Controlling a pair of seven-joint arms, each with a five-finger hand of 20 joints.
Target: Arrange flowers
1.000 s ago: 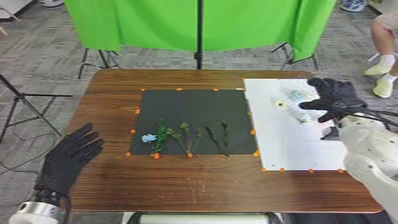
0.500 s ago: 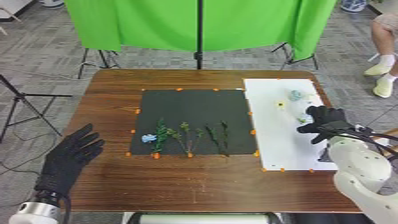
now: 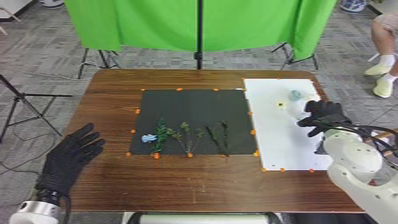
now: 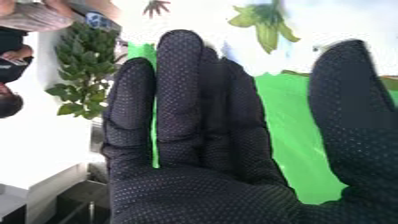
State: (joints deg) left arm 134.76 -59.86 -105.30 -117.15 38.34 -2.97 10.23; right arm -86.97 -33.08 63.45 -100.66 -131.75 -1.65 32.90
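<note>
In the head view, my right hand [image 3: 327, 116] is over the right side of the white sheet [image 3: 289, 145], fingers spread and nothing seen in its grasp. Straight fingers and a thumb held apart show on my right hand [image 4: 204, 185] in the right wrist view. A pale blue flower [image 3: 296, 94] and a small pale yellow flower [image 3: 281, 105] lie beyond it on the sheet. The black sheet [image 3: 191, 107] bears a blue flower [image 3: 149, 137], a dense green sprig [image 3: 160, 140] and thin stems [image 3: 225, 137]. My left hand [image 3: 69, 157] is open at the table's left edge.
Small orange pieces [image 3: 253, 132] line both sheets' edges on the brown table [image 3: 195, 187]. Behind the table hang a green cloth [image 3: 151, 30] and a black stand pole [image 3: 200, 40]. A tripod [image 3: 18, 107] stands on the floor at the left.
My right hand has moved from over the far part of the white sheet toward the robot, uncovering the flowers there, then slightly back away. The left hand has stayed still.
</note>
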